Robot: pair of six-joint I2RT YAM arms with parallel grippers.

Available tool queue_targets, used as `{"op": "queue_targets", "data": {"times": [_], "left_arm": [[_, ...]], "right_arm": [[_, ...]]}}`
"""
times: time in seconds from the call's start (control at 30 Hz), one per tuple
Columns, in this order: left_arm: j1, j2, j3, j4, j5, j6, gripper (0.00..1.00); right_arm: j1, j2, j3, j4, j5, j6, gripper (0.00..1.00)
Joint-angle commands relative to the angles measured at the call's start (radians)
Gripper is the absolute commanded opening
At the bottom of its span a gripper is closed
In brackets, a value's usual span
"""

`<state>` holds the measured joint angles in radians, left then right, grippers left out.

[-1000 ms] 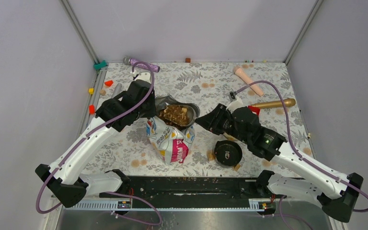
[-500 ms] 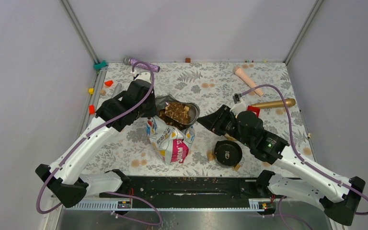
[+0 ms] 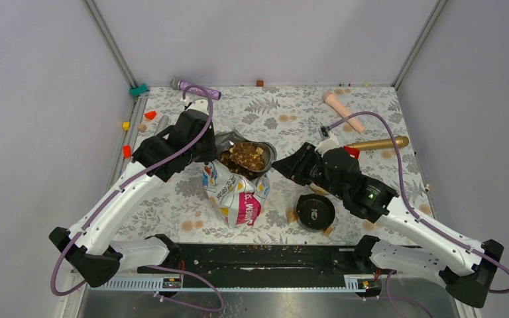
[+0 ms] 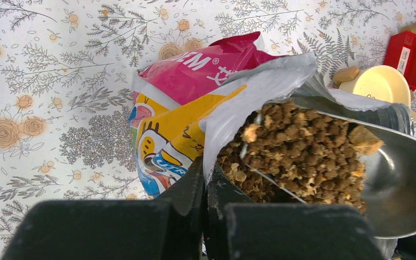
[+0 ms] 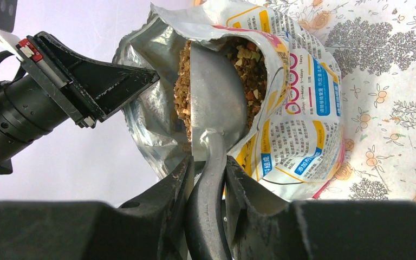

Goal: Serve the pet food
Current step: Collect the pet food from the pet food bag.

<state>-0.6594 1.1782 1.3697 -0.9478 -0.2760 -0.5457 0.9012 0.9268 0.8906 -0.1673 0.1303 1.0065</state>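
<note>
The left end effector (image 4: 205, 181) is pinched shut on the silvery rim of the bag (image 4: 184, 103), and the bag's mouth gapes toward the right arm. The bag, printed foil in pink, yellow and white, lies on the floral tabletop (image 3: 272, 109) between the two arms. The pet food (image 4: 303, 149) is in the bag's mouth, a loose brown and tan heap with a few orange bits. Part of it is piled on the bowl of a metal scoop (image 5: 216, 103) that reaches into the opening. The right end effector (image 5: 208, 170) is closed narrowly on the scoop's dark handle, one finger on each side. A round black dish (image 3: 315, 211) sits on the tabletop near the bag's right side, close to the right arm's wrist in the overhead view.
</note>
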Motion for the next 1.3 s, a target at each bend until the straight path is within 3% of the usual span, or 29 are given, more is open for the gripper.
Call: {"op": "queue_targets", "data": {"times": [0.0, 0.13, 0.23, 0.6, 0.83, 1.27], "left_arm": [[0.005, 0.005, -0.008, 0.043, 0.035, 0.014, 0.0], [0.007, 0.009, -0.008, 0.045, 0.041, 0.014, 0.0], [0.011, 0.012, -0.009, 0.045, 0.045, 0.012, 0.0], [0.011, 0.008, -0.01, 0.047, 0.042, 0.015, 0.0], [0.011, 0.009, -0.01, 0.046, 0.04, 0.016, 0.0], [0.011, 0.002, -0.014, 0.052, 0.048, 0.016, 0.0]], "right_arm": [[0.009, -0.003, 0.058, -0.017, 0.002, -0.02, 0.0], [0.01, -0.038, -0.011, 0.088, -0.013, 0.002, 0.0], [0.009, 0.005, 0.011, 0.053, -0.056, 0.016, 0.0], [0.008, -0.17, -0.334, 0.484, 0.067, 0.325, 0.0], [0.008, -0.201, -0.48, 0.731, 0.052, 0.398, 0.0], [0.004, -0.031, -0.547, 1.07, -0.054, 0.504, 0.0]]}}
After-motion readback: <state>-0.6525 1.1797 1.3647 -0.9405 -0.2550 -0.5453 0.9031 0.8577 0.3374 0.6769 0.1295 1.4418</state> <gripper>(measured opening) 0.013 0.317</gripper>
